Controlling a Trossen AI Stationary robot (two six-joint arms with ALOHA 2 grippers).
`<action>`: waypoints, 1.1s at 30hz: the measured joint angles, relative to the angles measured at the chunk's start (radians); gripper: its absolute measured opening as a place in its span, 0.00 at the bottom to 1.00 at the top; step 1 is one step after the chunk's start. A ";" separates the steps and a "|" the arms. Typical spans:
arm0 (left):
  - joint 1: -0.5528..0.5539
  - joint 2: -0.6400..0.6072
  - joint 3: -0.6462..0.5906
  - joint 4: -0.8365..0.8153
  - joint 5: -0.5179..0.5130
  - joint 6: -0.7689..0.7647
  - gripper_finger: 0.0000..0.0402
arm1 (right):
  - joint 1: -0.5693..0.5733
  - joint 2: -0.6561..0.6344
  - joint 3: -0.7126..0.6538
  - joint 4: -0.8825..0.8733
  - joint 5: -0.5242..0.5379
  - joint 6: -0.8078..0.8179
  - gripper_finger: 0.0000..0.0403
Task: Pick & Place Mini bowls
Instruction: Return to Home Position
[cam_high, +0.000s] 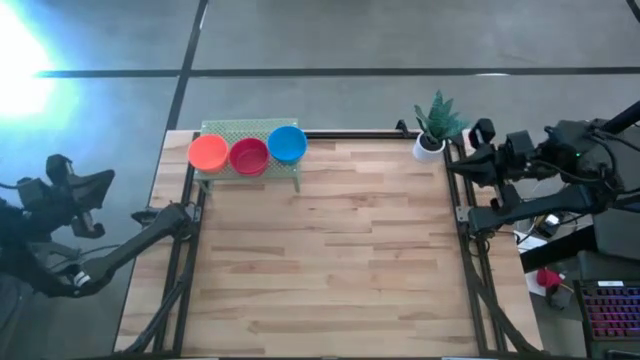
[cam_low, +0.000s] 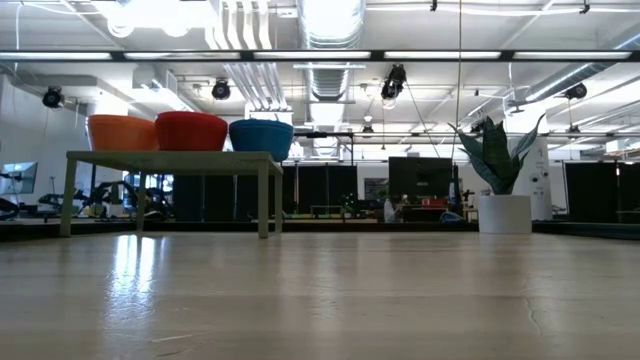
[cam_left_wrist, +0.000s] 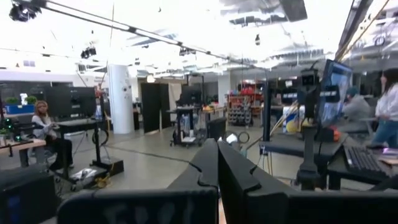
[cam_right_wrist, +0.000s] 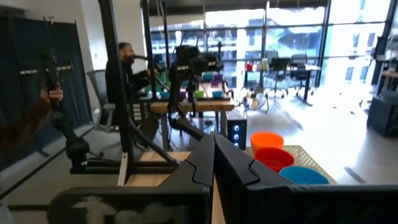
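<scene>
Three mini bowls stand side by side on a small green stand (cam_high: 250, 130) at the table's far left: orange (cam_high: 208, 152), red (cam_high: 249, 156) and blue (cam_high: 287, 143). In the low view they sit on the stand's top (cam_low: 170, 157) as orange (cam_low: 120, 132), red (cam_low: 190, 131) and blue (cam_low: 261, 138). My left gripper (cam_left_wrist: 217, 144) is shut and holds nothing, off the table's left edge (cam_high: 58, 168). My right gripper (cam_right_wrist: 214, 138) is shut and holds nothing, beside the table's right edge (cam_high: 466, 165), pointing across the table. Its wrist view shows the bowls (cam_right_wrist: 273, 157) at the lower right.
A green plant in a white pot (cam_high: 432, 140) stands at the table's far right corner, also in the low view (cam_low: 503, 212). The wooden tabletop (cam_high: 330, 250) lies between the arms. A keyboard (cam_high: 610, 310) sits off the right edge. People (cam_right_wrist: 124, 74) are in the room beyond.
</scene>
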 joint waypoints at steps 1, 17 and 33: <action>0.000 -0.010 0.000 0.000 0.000 -0.004 0.00 | 0.000 -0.023 -0.024 0.016 0.000 -0.001 0.02; 0.000 -0.166 0.000 0.028 -0.090 -0.020 0.00 | 0.000 -0.371 -0.296 0.118 0.054 0.027 0.02; 0.001 -0.177 -0.046 0.047 -0.140 0.018 0.00 | 0.000 -0.663 -0.417 0.117 0.054 0.027 0.02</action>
